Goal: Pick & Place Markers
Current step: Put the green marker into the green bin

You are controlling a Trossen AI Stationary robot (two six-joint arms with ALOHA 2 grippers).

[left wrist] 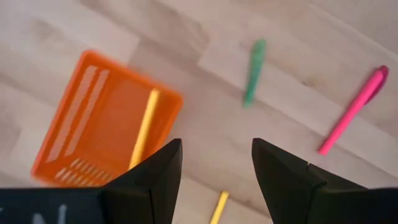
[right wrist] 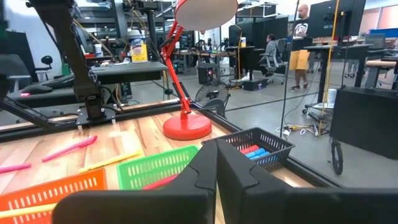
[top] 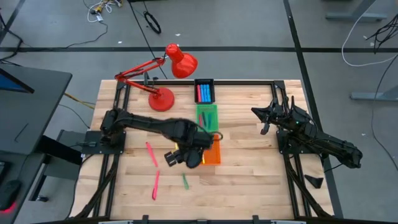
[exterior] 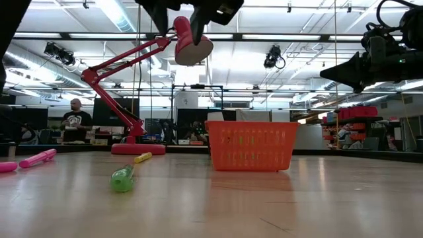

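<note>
Hanging over the middle of the table (top: 249,162), the left gripper (top: 180,157) has its two dark fingers (left wrist: 152,180) apart with nothing between them. It touches no pen. In its own wrist view it looks down at the orange tray (left wrist: 81,118), which has a yellow marker (left wrist: 144,129) lying inside. Another yellow marker (left wrist: 219,207) lies on the wood just under the fingers, only partly seen.

Going from left to right on the table: two pink markers (top: 151,154) lie on the bare wood at the left, one above the other (top: 155,185). They are long, thin and bright pink. A green marker (top: 185,181) lies a little to their right, alone on the wood, near the front edge. It is short and thin. In the low view it points toward the camera, so you see its round end.

Next comes a row of three trays in the middle. The orange tray is nearest the front and is partly hidden by the left gripper. The green tray (top: 208,116) is behind it and holds something red or pink. The black tray (top: 204,91) is farthest back and holds blue and pink markers (top: 203,93) side by side.

A red lamp (top: 168,74) stands at the back left of the table.

The right gripper (top: 264,115) waits at the right side, up off the table. Its fingers (right wrist: 233,168) are pressed together and hold nothing.
</note>
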